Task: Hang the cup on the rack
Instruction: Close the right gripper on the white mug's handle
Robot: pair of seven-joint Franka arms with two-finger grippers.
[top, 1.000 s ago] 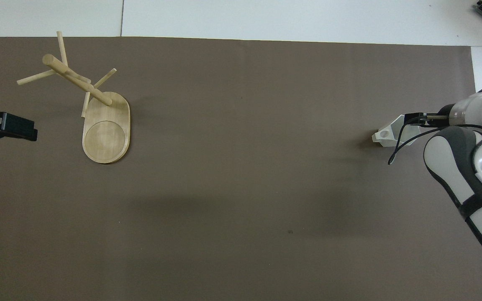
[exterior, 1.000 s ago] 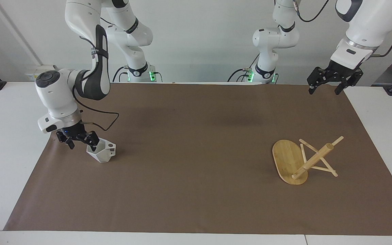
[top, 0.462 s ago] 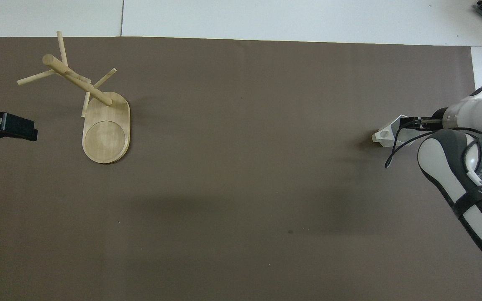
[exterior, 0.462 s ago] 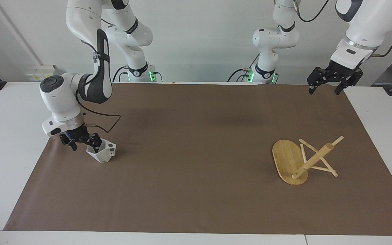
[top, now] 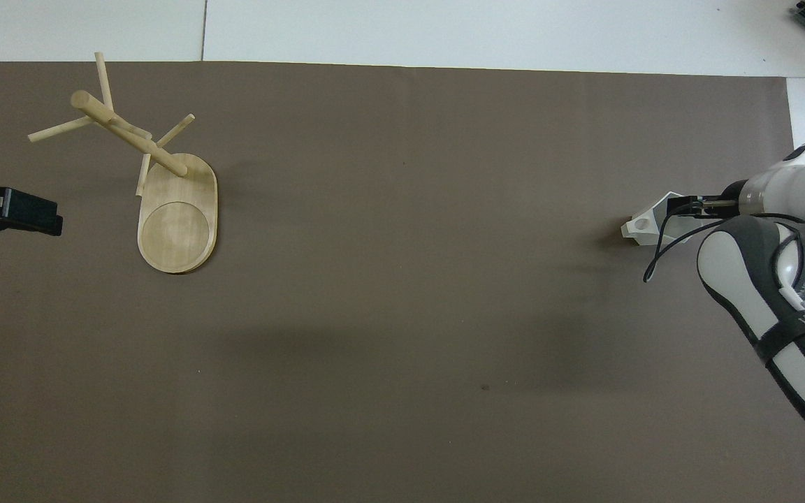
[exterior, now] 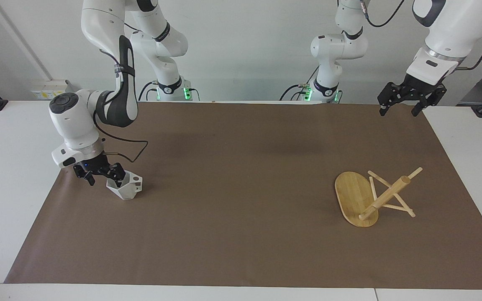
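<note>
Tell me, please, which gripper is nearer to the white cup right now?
The right. The right gripper is down at the cup, its jaws open around the rim. The left gripper waits in the air at the left arm's end of the table, above the rack.

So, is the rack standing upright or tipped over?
Upright. The rack rests its oval base flat on the brown mat, with its post rising from it and pegs sticking out.

Right claw [exterior: 103, 177] low, jaws spread; left claw [exterior: 399, 108] raised, open, waiting.
</note>
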